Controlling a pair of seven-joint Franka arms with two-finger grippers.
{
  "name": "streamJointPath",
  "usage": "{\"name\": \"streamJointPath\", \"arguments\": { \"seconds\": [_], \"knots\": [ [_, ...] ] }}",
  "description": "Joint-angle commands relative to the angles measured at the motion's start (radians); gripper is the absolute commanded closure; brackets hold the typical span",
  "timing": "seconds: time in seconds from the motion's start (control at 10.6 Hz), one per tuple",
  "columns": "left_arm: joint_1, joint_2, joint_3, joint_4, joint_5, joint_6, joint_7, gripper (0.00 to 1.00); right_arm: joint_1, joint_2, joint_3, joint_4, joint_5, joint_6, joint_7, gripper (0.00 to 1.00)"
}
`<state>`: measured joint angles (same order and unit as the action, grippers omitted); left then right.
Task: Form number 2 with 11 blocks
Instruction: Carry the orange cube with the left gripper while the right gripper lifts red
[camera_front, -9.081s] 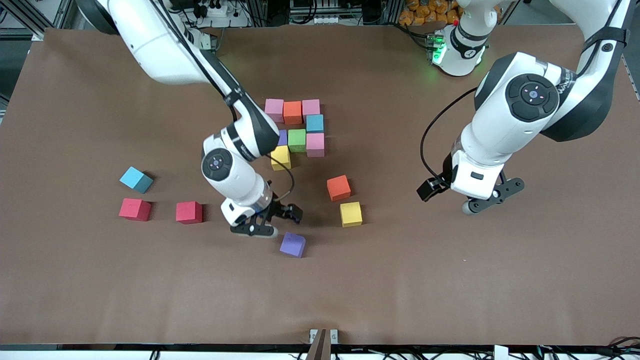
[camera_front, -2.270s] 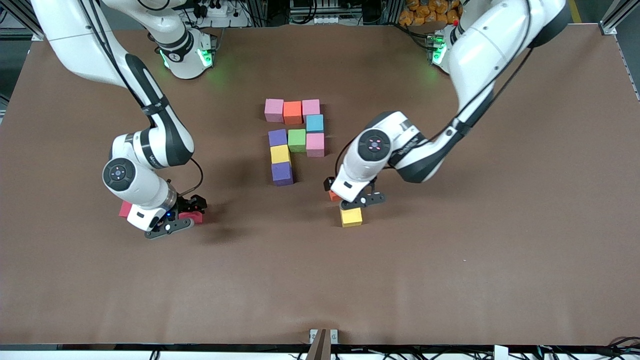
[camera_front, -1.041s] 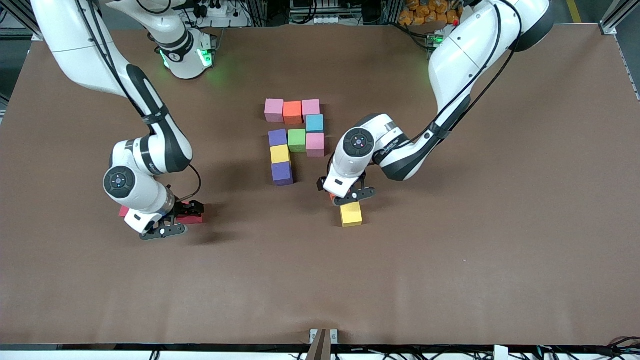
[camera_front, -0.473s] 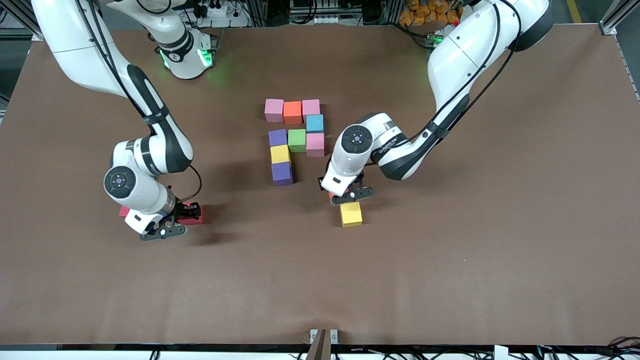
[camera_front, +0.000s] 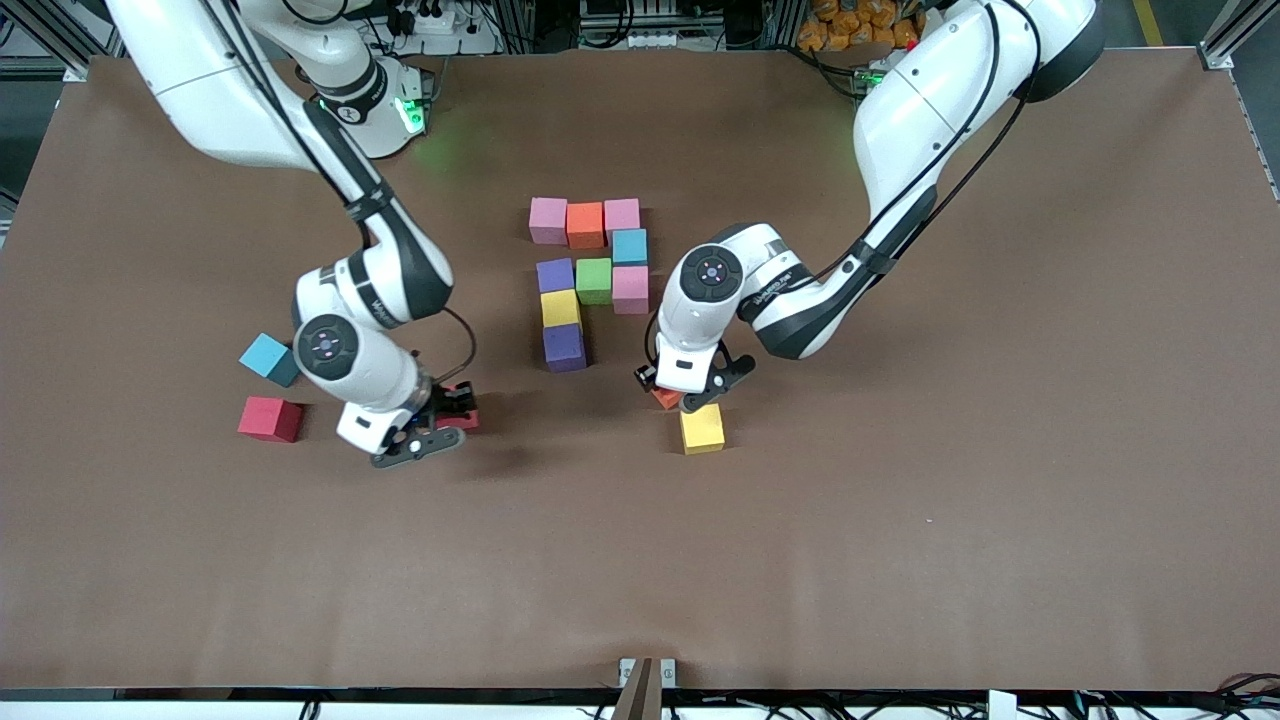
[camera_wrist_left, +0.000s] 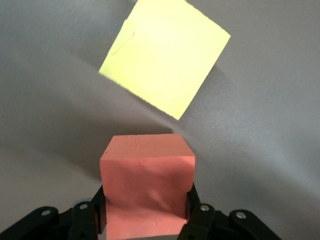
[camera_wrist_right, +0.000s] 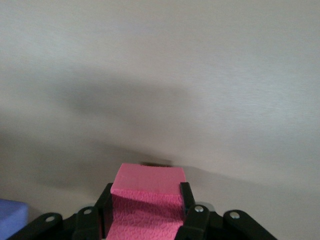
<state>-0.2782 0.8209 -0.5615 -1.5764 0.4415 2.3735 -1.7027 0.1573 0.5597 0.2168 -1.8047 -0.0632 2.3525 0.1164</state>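
Left gripper clamped on orange block (yellow block just beside it), right gripper clamped on red block, partial number 2 on table between both grippers.

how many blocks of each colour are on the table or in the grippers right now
pink blocks: 3
orange blocks: 2, one held by the left gripper
blue blocks: 2
purple blocks: 2
yellow blocks: 2
green block: 1
red blocks: 2, one held by the right gripper
total: 14
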Motion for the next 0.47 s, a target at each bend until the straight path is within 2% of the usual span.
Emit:
{"name": "streamJointPath", "arguments": {
  "seconds": [0.0,0.19,0.38],
  "knots": [
    [-0.036,-0.006,0.005,0.015,0.002,0.004,-0.237,0.87,0.034,0.000,0.016,0.028,-0.006,-0.030,0.095,1.00],
    [-0.059,-0.005,0.008,0.059,-0.001,0.004,-0.435,0.87,0.070,0.000,0.065,0.054,-0.007,-0.027,0.098,1.00],
    [-0.090,-0.003,0.009,0.085,-0.001,0.004,-0.561,0.87,0.129,0.002,0.070,0.076,-0.004,-0.029,0.120,1.00]
  ]
}}
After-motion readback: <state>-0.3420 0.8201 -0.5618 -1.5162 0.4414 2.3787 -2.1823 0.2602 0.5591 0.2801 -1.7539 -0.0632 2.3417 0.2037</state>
